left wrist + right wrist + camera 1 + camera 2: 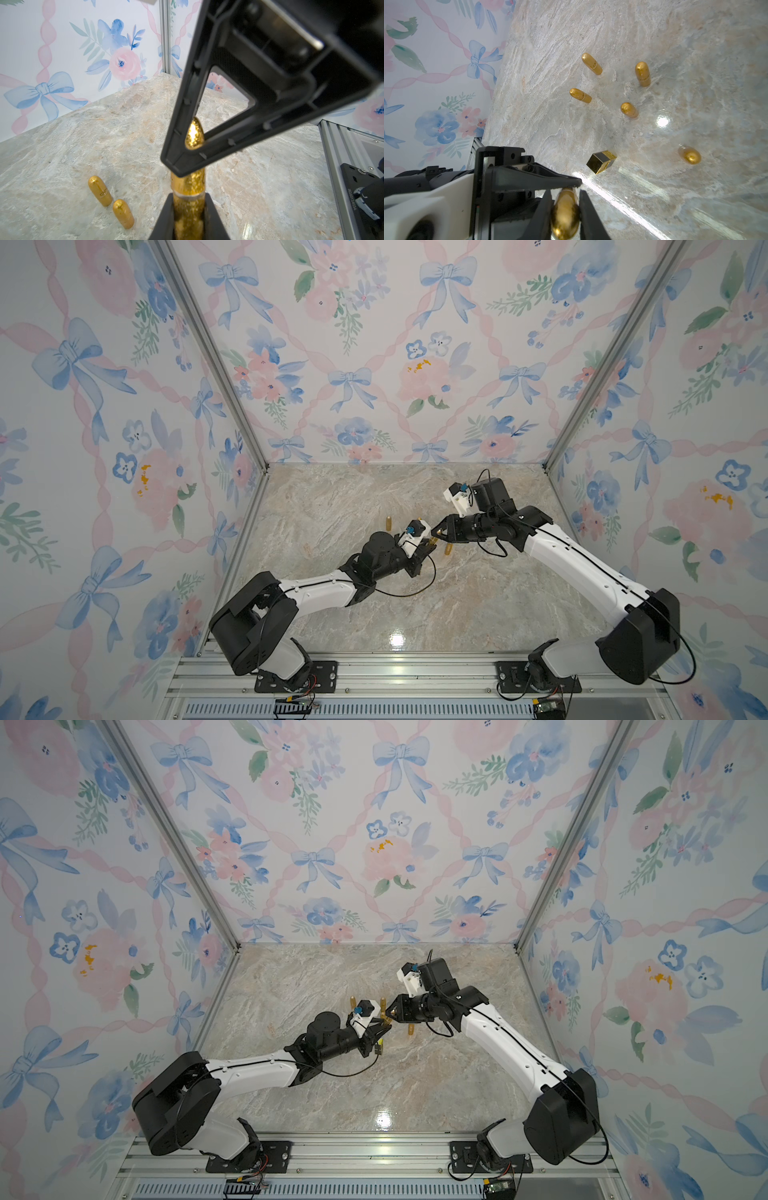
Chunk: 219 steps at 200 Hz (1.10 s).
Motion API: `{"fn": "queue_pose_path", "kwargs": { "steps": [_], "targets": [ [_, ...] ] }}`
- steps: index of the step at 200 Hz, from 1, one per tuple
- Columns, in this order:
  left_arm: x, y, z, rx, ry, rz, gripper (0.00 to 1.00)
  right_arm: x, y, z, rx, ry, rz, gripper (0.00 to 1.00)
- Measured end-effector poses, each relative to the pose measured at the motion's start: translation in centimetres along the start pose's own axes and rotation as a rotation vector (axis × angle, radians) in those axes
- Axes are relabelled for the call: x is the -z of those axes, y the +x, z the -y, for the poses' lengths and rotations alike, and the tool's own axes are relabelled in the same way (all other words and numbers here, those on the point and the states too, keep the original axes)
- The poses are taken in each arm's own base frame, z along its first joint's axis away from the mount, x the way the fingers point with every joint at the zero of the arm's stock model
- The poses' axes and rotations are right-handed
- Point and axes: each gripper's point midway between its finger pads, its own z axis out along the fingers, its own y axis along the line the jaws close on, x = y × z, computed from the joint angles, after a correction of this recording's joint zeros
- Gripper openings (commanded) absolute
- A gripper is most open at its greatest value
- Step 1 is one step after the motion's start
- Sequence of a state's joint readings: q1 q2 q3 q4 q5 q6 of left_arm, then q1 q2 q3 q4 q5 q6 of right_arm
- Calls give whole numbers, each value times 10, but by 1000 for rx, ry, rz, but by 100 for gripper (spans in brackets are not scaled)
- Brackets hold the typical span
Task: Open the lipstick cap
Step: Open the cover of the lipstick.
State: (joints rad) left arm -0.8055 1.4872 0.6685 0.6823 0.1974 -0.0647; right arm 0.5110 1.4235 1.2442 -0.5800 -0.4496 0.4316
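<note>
Left wrist view | left jaws clamped on lipstick (188, 209) base, held above tabletop (104, 135) | right jaws pinched on cap (194, 135) | opposed grips let cap pull straight off

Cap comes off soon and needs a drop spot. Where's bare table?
Free: the table's near half up to the front rail, and the strip along the back wall. Crowded: the middle, where the left gripper and right gripper are shut on the held lipstick, with standing lipsticks and a square lipstick close around.
</note>
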Motion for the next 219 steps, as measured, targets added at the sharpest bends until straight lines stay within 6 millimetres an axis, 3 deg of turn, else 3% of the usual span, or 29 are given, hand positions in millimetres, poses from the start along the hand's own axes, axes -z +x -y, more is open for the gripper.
{"fn": "queue_pose_path", "kwargs": {
  "steps": [38,154,167,192,219],
  "targets": [
    [0,0,0,0,-5,-1,0,1,-1,1,-9,-3,4,15],
    [-1,-6,2,-15,-11,3,0,12,-4,5,-53,-31,-2,15],
    [-1,-6,2,-18,-13,-4,0,17,-8,5,-55,-29,12,15],
    [1,17,-6,-7,-50,-91,0,42,-31,14,-74,-4,110,15],
    [3,29,-8,1,-62,-138,0,61,-44,20,-90,7,175,17]
  ]
}}
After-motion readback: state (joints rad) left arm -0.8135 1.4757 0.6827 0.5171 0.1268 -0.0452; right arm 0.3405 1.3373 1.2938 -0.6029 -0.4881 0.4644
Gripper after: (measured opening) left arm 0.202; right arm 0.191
